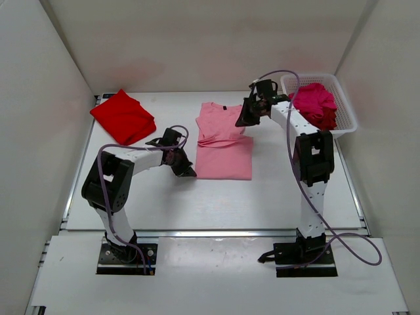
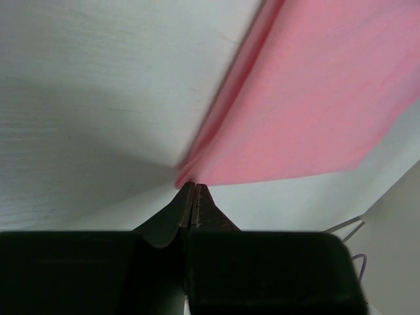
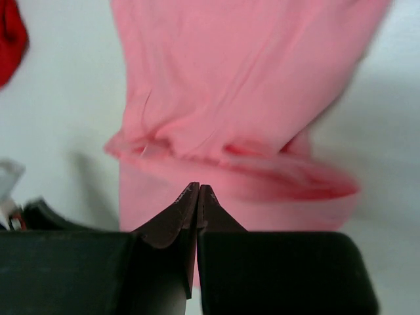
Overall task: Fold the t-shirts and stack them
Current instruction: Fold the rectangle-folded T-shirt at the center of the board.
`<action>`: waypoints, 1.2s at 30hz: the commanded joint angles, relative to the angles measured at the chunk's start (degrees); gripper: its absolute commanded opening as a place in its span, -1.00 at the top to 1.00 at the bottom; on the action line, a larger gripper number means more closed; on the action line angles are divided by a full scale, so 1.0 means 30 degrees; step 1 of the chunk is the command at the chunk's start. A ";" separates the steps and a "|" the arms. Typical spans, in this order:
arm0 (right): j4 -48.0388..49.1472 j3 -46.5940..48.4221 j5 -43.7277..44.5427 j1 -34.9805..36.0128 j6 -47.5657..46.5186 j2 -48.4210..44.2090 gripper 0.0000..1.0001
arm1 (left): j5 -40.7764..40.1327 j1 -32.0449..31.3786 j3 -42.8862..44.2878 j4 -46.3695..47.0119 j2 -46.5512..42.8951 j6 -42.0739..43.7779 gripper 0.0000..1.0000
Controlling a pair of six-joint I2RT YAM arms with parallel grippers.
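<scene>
A light pink t-shirt (image 1: pixel 223 143) lies partly folded in the middle of the table. My left gripper (image 1: pixel 186 170) is shut at the shirt's near left corner; in the left wrist view the cloth (image 2: pixel 308 98) runs right to the closed tips (image 2: pixel 192 187). My right gripper (image 1: pixel 248 115) is shut above the shirt's far right part, with nothing seen between its jaws (image 3: pixel 198 188); the pink cloth (image 3: pixel 230 85) lies below. A folded bright red shirt (image 1: pixel 123 116) lies at the back left. A magenta shirt (image 1: pixel 316 103) is bunched in the basket. A dark red shirt shows under it.
A white lattice basket (image 1: pixel 346 113) stands at the back right corner. White walls close in the table on the left, back and right. The red shirt's edge shows in the right wrist view (image 3: pixel 10 39).
</scene>
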 commanded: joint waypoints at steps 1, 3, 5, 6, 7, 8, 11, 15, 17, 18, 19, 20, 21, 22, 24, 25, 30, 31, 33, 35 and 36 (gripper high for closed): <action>-0.0313 -0.2251 -0.1511 0.1745 -0.1083 -0.1686 1.00 | -0.0004 -0.0090 0.1465 -0.0270 -0.0734 -0.0074 0.83; 0.0594 -0.3949 -0.1835 0.2068 -0.0644 -0.2241 1.00 | 0.0201 -0.0207 0.1496 -0.0125 -0.0674 -0.0220 0.81; 0.1361 -0.4742 -0.2390 0.2363 -0.0233 -0.2155 1.00 | 0.0114 -0.0411 0.1059 0.0111 -0.0615 -0.0454 0.81; 0.1914 -0.4892 -0.2365 0.2451 0.0145 -0.2039 0.99 | 0.0143 -0.0442 0.1115 0.0257 -0.0615 -0.0542 0.81; 0.2297 -0.4952 -0.2654 0.2423 0.0323 -0.1922 0.99 | 0.0143 -0.0558 0.0941 0.0374 -0.0586 -0.0398 0.81; 0.2591 -0.4981 -0.2686 0.2481 0.0585 -0.1776 1.00 | 0.0143 -0.0646 0.0708 0.0375 -0.0470 -0.0309 0.81; 0.2653 -0.4806 -0.2599 0.2541 0.0560 -0.1160 1.00 | -0.0090 -0.0529 0.0355 0.0405 -0.0147 -0.0164 0.81; 0.3000 -0.5506 -0.2335 0.2686 0.0529 -0.1041 1.00 | -0.0207 -0.0034 0.0001 0.0728 0.0232 -0.0309 0.81; 0.3410 -0.6442 -0.2043 0.2715 0.0849 -0.1246 1.00 | -0.0091 0.0025 0.0002 0.0756 0.0527 -0.0191 0.83; 0.3617 -0.6562 -0.2013 0.2716 0.0736 -0.1189 0.99 | -0.0091 -0.0118 0.0118 0.0756 0.0644 -0.0162 0.81; 0.3764 -0.6738 -0.1839 0.2629 0.0880 -0.1043 1.00 | -0.0149 -0.0207 0.0119 0.0698 0.0732 -0.0133 0.83; 0.3795 -0.6739 -0.1924 0.2657 0.0823 -0.0781 0.99 | -0.0004 -0.0207 0.0090 0.0727 0.0791 -0.0103 0.82; 0.3824 -0.6710 -0.1693 0.2599 0.0851 -0.0720 0.98 | -0.0177 -0.0207 0.0032 0.0814 0.0762 -0.0045 0.82; 0.3824 -0.6565 -0.1458 0.2627 0.0736 -0.0633 1.00 | -0.0179 -0.0062 -0.0084 0.0931 0.0733 -0.0190 0.82; 0.4114 -0.6301 -0.1252 0.2453 0.0588 -0.0486 1.00 | -0.0062 -0.0207 -0.0232 0.1077 0.0704 -0.0192 0.81; 0.4262 -0.6213 -0.0758 0.2539 0.0617 -0.0282 1.00 | -0.0120 -0.0149 -0.0319 0.0991 0.0703 -0.0191 0.81; 0.4617 -0.3701 0.0416 0.1955 0.0734 0.1121 1.00 | -0.0266 -0.0353 -0.0700 0.0785 0.0879 -0.0045 0.82; 0.4615 -0.3229 0.0709 0.1780 0.0647 0.1271 0.99 | -0.0267 -0.0354 -0.0672 0.0727 0.0850 0.0071 0.83; 0.4529 -0.1301 0.0478 0.1283 0.1056 0.2119 1.00 | -0.0412 -0.0267 -0.0700 0.0523 0.0704 0.0218 0.82; 0.4352 0.0136 0.0361 0.1047 0.1320 0.2559 1.00 | -0.0442 -0.0295 -0.0790 0.0376 0.0645 0.0277 0.82; 0.4264 0.1044 0.0389 0.0872 0.1465 0.2765 0.99 | -0.0616 -0.0179 -0.0702 0.0172 0.0384 0.0365 0.82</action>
